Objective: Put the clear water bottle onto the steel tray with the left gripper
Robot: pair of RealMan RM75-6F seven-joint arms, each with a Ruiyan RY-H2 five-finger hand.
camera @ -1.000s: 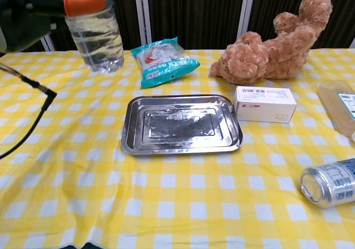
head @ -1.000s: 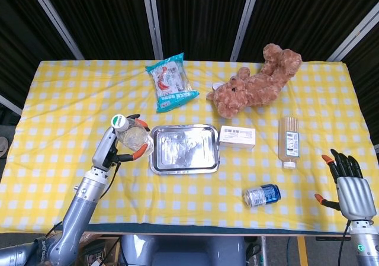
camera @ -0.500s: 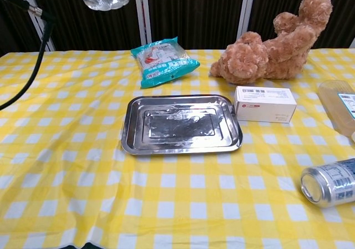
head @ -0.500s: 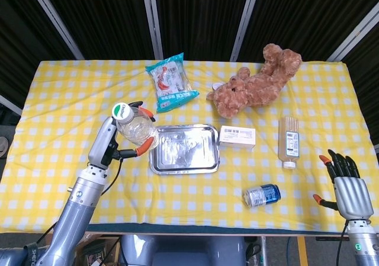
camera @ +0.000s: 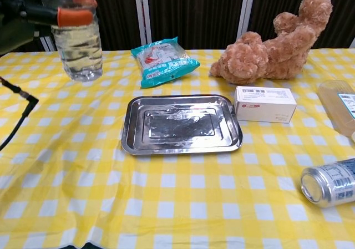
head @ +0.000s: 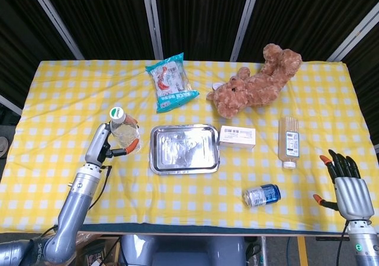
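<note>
My left hand (head: pixel 105 144) grips the clear water bottle (head: pixel 122 130) upright, its orange-tipped fingers (camera: pixel 71 16) wrapped around the middle of the body. The bottle is lifted off the yellow checked tabletop (head: pixel 53 100), to the left of the steel tray (head: pixel 183 148) and apart from it; nothing lies on the tray yet. In the chest view the bottle (camera: pixel 77 44) looks about half full, so I judge it moderately heavy for its size, with weight that will shift if I tilt it. The thin clear wall probably gives under pressure and is smooth, so a firm wrap around the ribbed middle, not the cap, seems the safest hold. Its narrow base may wobble on the tray's slick metal floor, so I expect to need a level, gentle set-down near the centre. My right hand (head: pixel 350 189) hovers over the tabletop's near right corner, fingers spread and holding nothing, well apart from the soda can (head: pixel 262 195).
</note>
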